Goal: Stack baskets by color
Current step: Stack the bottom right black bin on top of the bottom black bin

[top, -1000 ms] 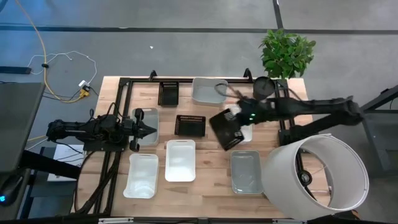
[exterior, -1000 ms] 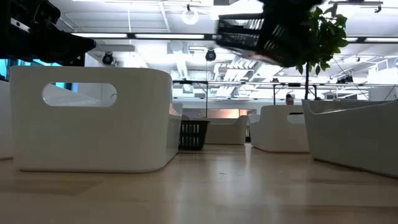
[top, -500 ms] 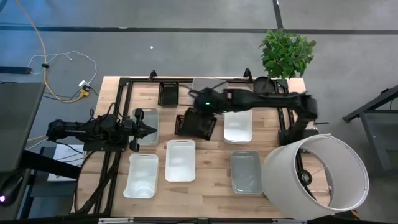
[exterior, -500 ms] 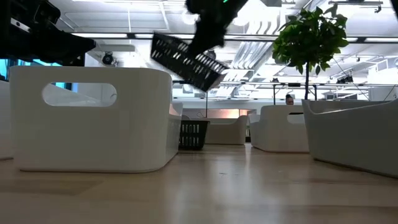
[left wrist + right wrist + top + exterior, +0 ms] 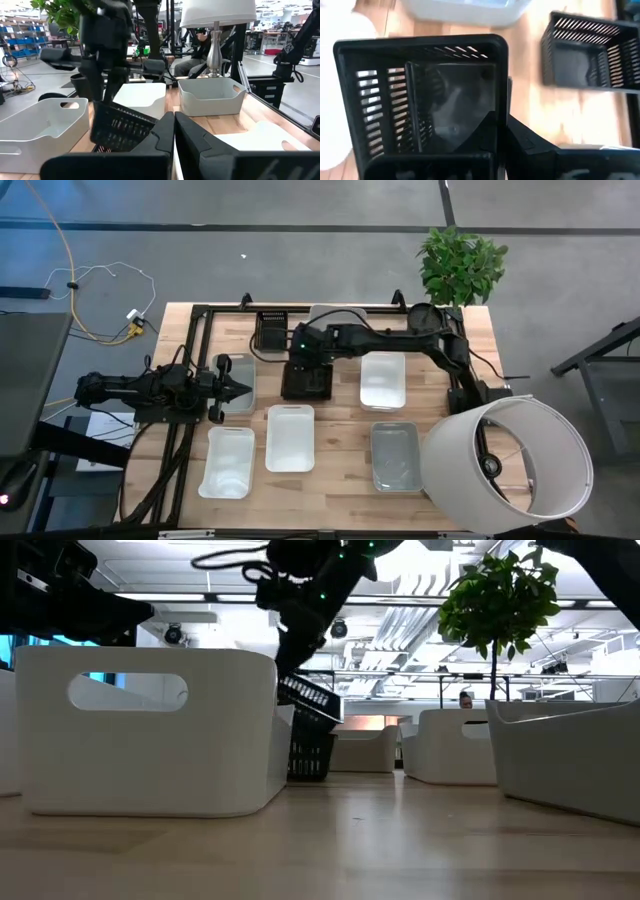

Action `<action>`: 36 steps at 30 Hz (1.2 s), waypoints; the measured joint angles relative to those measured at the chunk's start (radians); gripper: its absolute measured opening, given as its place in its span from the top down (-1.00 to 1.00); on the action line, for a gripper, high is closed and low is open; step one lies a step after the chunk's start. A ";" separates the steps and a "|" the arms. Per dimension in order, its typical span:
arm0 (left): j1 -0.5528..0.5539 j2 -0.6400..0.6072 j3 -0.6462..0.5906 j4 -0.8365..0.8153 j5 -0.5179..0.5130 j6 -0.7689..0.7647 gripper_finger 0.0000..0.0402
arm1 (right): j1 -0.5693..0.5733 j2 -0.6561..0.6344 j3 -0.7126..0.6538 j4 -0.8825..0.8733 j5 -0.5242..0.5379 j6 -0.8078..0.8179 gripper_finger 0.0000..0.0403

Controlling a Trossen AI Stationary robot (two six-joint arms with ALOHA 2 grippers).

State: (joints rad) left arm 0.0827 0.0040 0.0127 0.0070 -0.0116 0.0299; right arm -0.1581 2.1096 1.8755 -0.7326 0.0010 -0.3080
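My right gripper (image 5: 302,362) is shut on a black slotted basket (image 5: 308,380) and holds it tilted over a second black basket (image 5: 310,756) that stands on its bottom at mid-table. A third black basket (image 5: 272,330) stands farther back. Three white baskets (image 5: 382,380) (image 5: 290,437) and translucent grey ones (image 5: 396,455) (image 5: 228,460) rest on the table. My left gripper (image 5: 240,388) waits shut and level over another grey basket (image 5: 240,405) at the left. My right gripper pinches one side wall (image 5: 503,102) of the black basket near a corner, one finger (image 5: 487,132) inside and one (image 5: 532,142) outside. The fingers slant down from the table's right. The basket hangs tilted (image 5: 310,700) over the lower black basket; whether they touch, I cannot tell.
A big white lampshade (image 5: 510,460) lies at the near right corner. A potted plant (image 5: 460,265) and a round black pot (image 5: 425,315) stand at the far right. A grey basket (image 5: 335,318) sits at the far edge, partly under my right arm. A black frame (image 5: 200,315) rings the table.
My right gripper has swept toward the table's left edge and sunk, rolling as it went. The black basket went with it, from above the right white basket to just over the middle black basket, and is now tilted lower. The white basket is uncovered.
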 joint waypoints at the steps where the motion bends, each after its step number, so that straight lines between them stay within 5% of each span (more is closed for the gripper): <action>1: 0.000 0.000 0.000 0.000 0.000 0.000 0.98 | -0.004 0.000 0.000 -0.020 -0.003 -0.012 1.00; 26: 0.000 0.000 0.000 0.000 0.000 0.000 0.98 | -0.032 0.001 0.001 -0.164 -0.052 -0.137 0.96; 36: 0.000 0.000 0.000 0.000 0.000 0.000 0.98 | -0.022 0.002 0.001 -0.166 -0.103 -0.146 0.45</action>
State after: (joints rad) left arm 0.0828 0.0040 0.0125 0.0068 -0.0116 0.0299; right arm -0.1797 2.1113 1.8763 -0.8986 -0.1024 -0.4538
